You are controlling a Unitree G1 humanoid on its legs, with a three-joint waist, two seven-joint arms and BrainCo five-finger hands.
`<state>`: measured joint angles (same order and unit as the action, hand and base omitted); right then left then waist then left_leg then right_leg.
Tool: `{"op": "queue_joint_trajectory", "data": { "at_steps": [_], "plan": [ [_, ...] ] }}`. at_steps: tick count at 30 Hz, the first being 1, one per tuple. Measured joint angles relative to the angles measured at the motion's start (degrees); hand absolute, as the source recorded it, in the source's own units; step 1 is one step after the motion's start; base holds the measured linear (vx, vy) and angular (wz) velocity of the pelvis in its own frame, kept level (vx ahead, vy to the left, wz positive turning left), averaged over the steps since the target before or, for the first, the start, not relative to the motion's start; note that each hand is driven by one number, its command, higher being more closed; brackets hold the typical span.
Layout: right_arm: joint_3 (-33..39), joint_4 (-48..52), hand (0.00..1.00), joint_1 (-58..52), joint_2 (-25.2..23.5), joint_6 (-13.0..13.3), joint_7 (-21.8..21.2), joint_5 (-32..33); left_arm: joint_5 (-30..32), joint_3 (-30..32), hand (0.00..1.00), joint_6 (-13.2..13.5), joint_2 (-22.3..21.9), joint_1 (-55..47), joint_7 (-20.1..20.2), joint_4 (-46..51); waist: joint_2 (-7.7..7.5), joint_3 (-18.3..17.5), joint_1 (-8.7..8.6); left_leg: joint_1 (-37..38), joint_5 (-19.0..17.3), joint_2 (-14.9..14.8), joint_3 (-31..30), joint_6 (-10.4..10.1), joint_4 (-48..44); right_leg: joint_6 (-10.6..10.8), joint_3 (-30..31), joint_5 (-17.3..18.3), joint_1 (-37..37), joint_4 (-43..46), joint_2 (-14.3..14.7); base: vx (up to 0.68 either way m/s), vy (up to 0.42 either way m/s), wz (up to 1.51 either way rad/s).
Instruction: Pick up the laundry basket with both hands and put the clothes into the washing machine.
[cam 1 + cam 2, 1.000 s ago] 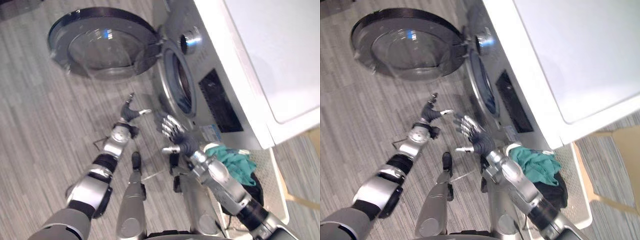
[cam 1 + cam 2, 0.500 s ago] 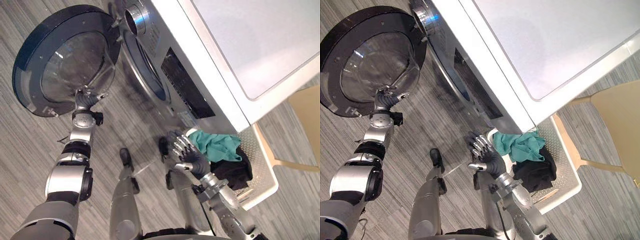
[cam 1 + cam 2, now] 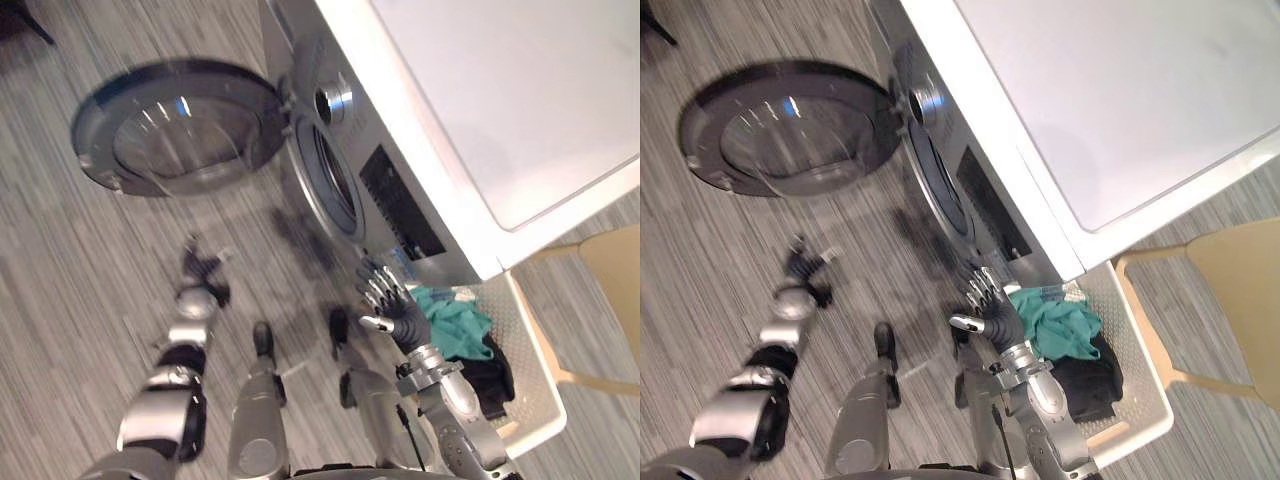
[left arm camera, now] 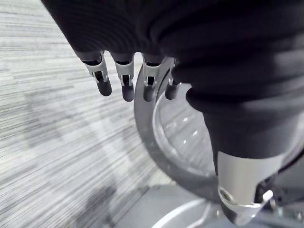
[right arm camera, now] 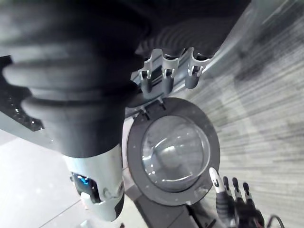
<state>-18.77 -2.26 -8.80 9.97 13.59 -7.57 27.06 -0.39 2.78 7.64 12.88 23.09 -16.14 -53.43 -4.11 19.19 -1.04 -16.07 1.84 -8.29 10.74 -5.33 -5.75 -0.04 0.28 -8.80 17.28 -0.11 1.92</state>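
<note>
The white laundry basket (image 3: 532, 345) stands on a tan chair at my right, beside the washing machine (image 3: 400, 200). A teal cloth (image 3: 455, 320) and a black cloth (image 3: 497, 375) lie in it. The machine's round door (image 3: 180, 140) is swung open to the left, and the drum opening (image 3: 335, 185) is dark. My right hand (image 3: 392, 308) is raised with straight fingers just left of the teal cloth, holding nothing. My left hand (image 3: 203, 272) hovers over the floor below the door, blurred. Its fingers (image 4: 126, 83) hang relaxed and empty in the left wrist view.
A tan wooden chair (image 3: 1230, 290) stands under the basket at the far right. Grey striped floor (image 3: 70, 270) stretches out left of the machine. The open door juts out over the floor on my left side.
The camera has shifted. My left hand has drawn back from the door's edge towards me. My right hand stays beside the teal cloth.
</note>
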Motion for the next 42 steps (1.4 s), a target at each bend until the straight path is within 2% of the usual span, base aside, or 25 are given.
{"op": "queue_joint_trajectory", "data": {
  "at_steps": [2, 6, 11, 16, 18, 19, 20, 21, 22, 23, 24, 26, 27, 28, 30, 31, 32, 33, 34, 35, 36, 37, 38, 40, 42],
  "plan": [
    [3.57, -8.51, 0.0, 0.1, -0.73, -0.15, 1.73, -4.37, 0.02, -2.74, 0.0, 0.59, -3.67, -7.88, 1.36, 0.09, 1.42, -3.44, -0.13, 3.45, -0.14, 0.8, 0.42, 0.23, 1.71, 0.67, 0.33, 0.89, -2.45, 0.17, -0.56, 0.06, 0.053, -0.05],
    [6.06, -15.52, 0.0, 0.08, -0.76, -0.48, 3.99, -11.31, -0.02, -3.24, 0.0, 1.63, -5.64, -17.1, 3.09, 0.1, 2.49, -7.25, -1.13, 7.46, -0.51, 1.55, 1.25, 0.76, 3.53, 1.85, 1.74, 1.93, -4.8, 0.54, -1.21, 0.0, 0.046, -0.14],
    [8.47, -21.66, 0.0, -0.69, -3.13, -1.08, 7.45, -22.34, 0.33, -3.24, 0.0, 1.73, -6.29, -25.0, 4.95, -2.12, 2.59, -10.05, -1.28, 14.09, -0.89, 2.36, 5.59, 0.74, 6.63, 2.24, 6.49, 1.94, -7.89, 0.34, -1.2, -0.01, 0.058, -0.39],
    [8.89, -21.68, 0.0, -0.67, -3.81, -1.22, 9.9, -27.59, 2.51, -3.21, 0.0, 1.68, -7.01, -26.73, 5.01, -4.61, 1.87, -10.15, -1.6, 16.86, -1.88, 2.69, 12.65, 1.35, 6.34, 3.61, 11.11, 1.19, -7.81, -0.35, -0.74, -0.03, 0.064, -0.73],
    [9.42, -21.68, 0.0, -0.95, -4.47, -1.25, 10.18, -27.6, 2.79, -2.99, 0.0, 1.63, -7.0, -26.95, 5.0, -4.58, 2.3, -10.2, -1.89, 16.1, -3.06, 0.58, 16.01, 3.07, 3.97, 2.61, 5.43, 4.67, -7.85, -0.54, -1.39, -0.07, 0.012, -0.84],
    [9.62, -21.52, 0.0, -1.03, -5.04, -1.21, 10.37, -27.56, 2.94, -2.64, 0.0, 1.64, -7.19, -27.36, 5.01, -4.52, 3.47, -10.2, -1.85, 15.52, -3.52, -1.6, 18.02, 3.05, 2.77, -0.59, -3.47, 7.01, -4.95, 7.06, -2.7, -0.03, -0.07, -0.79],
    [9.63, -20.8, 0.0, -1.45, -5.29, -1.2, 10.39, -27.56, 3.32, -2.32, 0.0, 1.45, -6.84, -27.07, 5.0, -4.56, 2.85, -10.57, -2.47, 15.48, -3.86, -2.89, 19.04, 2.55, 1.66, -2.48, -10.07, 9.64, -3.33, 17.54, -4.43, 0.02, -0.049, -0.66],
    [9.71, -20.1, 0.0, -2.16, -5.31, -1.18, 10.43, -27.56, 3.35, -2.29, 0.0, 1.37, -6.55, -27.08, 5.01, -4.56, 3.19, -10.45, -2.93, 15.65, -4.13, -3.14, 19.28, 2.26, 0.83, -2.14, -12.33, 11.44, -3.63, 21.14, -5.71, 0.1, -0.046, -0.45],
    [9.9, -17.98, 0.0, -4.42, -5.41, -1.12, 10.72, -27.57, 3.41, -2.14, 0.0, 1.23, -5.94, -27.31, 5.11, -4.59, 0.9, -11.73, -3.19, 15.78, -5.21, -2.16, 20.43, 1.49, -0.97, -0.01, -14.29, 13.59, -5.3, 20.56, -7.66, 0.09, -0.038, -0.46],
    [9.78, -16.73, 0.0, -4.97, -5.64, -1.1, 10.97, -27.59, 3.47, -1.83, 0.0, 1.03, -5.79, -27.34, 5.21, -4.63, -0.41, -12.43, -2.85, 15.73, -5.95, -1.9, 21.29, 0.91, -1.79, -0.55, -14.39, 14.36, -5.72, 18.66, -6.92, 0.02, -0.043, -0.98],
    [9.83, -14.51, 0.0, -4.91, -5.59, -0.74, 11.34, -27.66, 3.76, -0.27, 0.0, 0.37, -6.62, -26.95, 5.74, -5.11, 0.96, -12.66, -2.86, 15.56, -6.69, -2.59, 22.02, 0.59, -1.43, -0.8, -12.39, 11.49, -6.98, 12.42, -4.8, -0.05, -0.03, -1.25],
    [10.91, -13.36, 0.0, -4.1, -5.51, -0.29, 12.67, -27.89, 4.67, -0.16, 0.0, 0.36, -8.75, -27.36, 6.13, -5.5, 2.61, -13.07, -2.87, 17.04, -5.79, -4.32, 27.23, 0.11, 0.89, -1.65, -12.99, 10.6, -8.63, 5.18, -3.0, -0.04, -0.036, -1.68],
    [11.01, -12.79, 0.0, -4.6, -6.01, -0.29, 13.17, -28.31, 5.05, -0.15, 0.0, 0.2, -8.86, -27.18, 6.16, -6.26, 2.54, -12.98, -2.92, 17.35, -7.76, -5.6, 29.83, -0.56, -2.58, -1.79, -11.05, 8.21, -9.0, 3.88, -1.82, 0.0, -0.062, -1.47],
    [10.95, -12.26, 0.0, -5.0, -5.99, -0.3, 13.67, -28.47, 5.1, -0.2, 0.0, 0.22, -9.33, -27.0, 6.19, -6.63, 2.85, -12.93, -2.84, 17.42, -9.6, -7.12, 30.87, -1.39, -5.26, -2.15, -9.98, 7.97, -9.22, 3.71, -0.97, 0.0, -0.061, -1.16],
    [9.74, -10.49, 0.0, -7.28, -4.67, -0.39, 15.04, -29.82, 5.07, -0.3, 0.0, 0.22, -10.69, -27.18, 6.12, -6.95, 4.93, -12.17, -2.7, 19.09, -15.4, -12.51, 32.91, -5.24, -13.4, -3.51, -6.25, 8.96, -10.84, 3.08, 2.67, 0.04, -0.076, -1.31],
    [9.24, -9.58, 0.0, -7.48, -4.18, -0.4, 15.37, -30.04, 5.04, -0.22, 0.0, 0.39, -10.54, -27.2, 6.08, -7.29, 5.82, -11.58, -2.63, 18.1, -16.44, -12.32, 25.21, -2.16, -18.38, -3.83, -3.35, 8.84, -11.41, 3.5, 4.25, 0.06, -0.025, -1.3],
    [9.22, -9.66, 0.0, -7.18, -4.07, -0.48, 15.52, -30.13, 4.99, -0.21, 0.0, 0.52, -10.44, -26.97, 6.09, -7.4, 5.66, -11.44, -2.51, 16.86, -15.99, -12.82, 21.07, -1.29, -21.98, -4.58, -1.86, 8.36, -11.54, 4.22, 4.72, 0.1, -0.014, -1.1],
    [9.21, -9.54, 0.0, -7.09, -4.82, -0.45, 16.28, -30.31, 4.96, -0.18, 0.0, 0.51, -10.0, -26.65, 6.05, -7.23, 4.87, -11.18, -2.37, 13.21, -14.77, -12.39, 13.61, 1.55, -28.42, -4.94, 0.62, 8.11, -11.55, 4.88, 4.79, 0.11, -0.006, -1.18],
    [9.21, -9.55, 0.0, -6.74, -5.3, -0.39, 17.01, -31.41, 4.59, -0.28, 0.0, 0.66, -9.29, -26.61, 5.94, -6.69, 3.72, -10.7, -1.39, 10.93, -17.74, -8.4, 4.13, 1.71, -29.92, -4.97, 4.48, 8.05, -11.26, 5.83, 4.48, 0.12, 0.035, -1.64],
    [9.47, -9.91, 0.0, -6.06, -4.9, -0.45, 17.48, -32.23, 4.18, -0.35, 0.0, 1.16, -9.65, -26.42, 5.66, -6.67, 4.02, -10.7, -0.75, 10.75, -19.63, -3.98, -3.64, 0.82, -26.87, -4.6, 7.96, 8.04, -11.06, 6.04, 4.44, 0.09, 0.12, -1.59],
    [9.72, -9.88, 0.0, -6.12, -4.86, -0.43, 17.57, -32.32, 3.93, -0.81, 0.0, 1.24, -9.8, -26.45, 5.59, -6.7, 4.35, -10.77, -0.66, 10.9, -19.77, -2.39, -6.64, 0.67, -24.55, -4.37, 8.6, 7.91, -11.08, 5.79, 4.33, 0.07, 0.142, -1.5],
    [10.04, -9.87, 0.0, -5.95, -4.79, -0.41, 17.91, -32.41, 3.56, -2.01, 0.0, 1.26, -10.12, -26.32, 5.52, -6.84, 5.63, -10.71, -0.85, 11.52, -19.5, -0.72, -9.9, 0.44, -19.02, -3.41, 9.58, 7.27, -11.04, 5.63, 4.49, 0.05, 0.172, -1.12],
    [10.59, -9.88, 0.0, -6.2, -4.49, -0.41, 18.04, -32.4, 3.38, -3.64, 0.0, 1.17, -10.5, -26.01, 5.5, -7.47, 7.53, -10.71, -1.5, 11.79, -17.85, -0.85, -10.41, -0.31, -13.85, -2.42, 10.65, 7.18, -11.02, 5.55, 5.6, 0.03, 0.204, -1.06],
    [11.57, -10.97, 0.0, -7.17, -4.81, -0.89, 18.02, -32.38, 3.37, -4.94, 0.0, 0.8, -10.13, -25.22, 5.68, -7.95, 7.47, -10.96, -1.34, 13.53, -17.11, -0.67, -7.92, 0.06, -12.31, -1.09, 12.77, 7.21, -11.2, 4.96, 5.15, 0.1, 0.235, -0.76],
    [11.68, -11.59, 0.0, -7.55, -5.28, -1.06, 17.79, -32.38, 3.42, -5.14, 0.0, 0.33, -9.53, -24.43, 5.74, -7.99, 6.27, -10.72, -1.28, 14.41, -17.2, -0.19, -4.75, 0.53, -10.95, 0.43, 14.75, 6.47, -11.02, 4.47, 4.4, 0.12, 0.186, -0.63]
  ]
}}
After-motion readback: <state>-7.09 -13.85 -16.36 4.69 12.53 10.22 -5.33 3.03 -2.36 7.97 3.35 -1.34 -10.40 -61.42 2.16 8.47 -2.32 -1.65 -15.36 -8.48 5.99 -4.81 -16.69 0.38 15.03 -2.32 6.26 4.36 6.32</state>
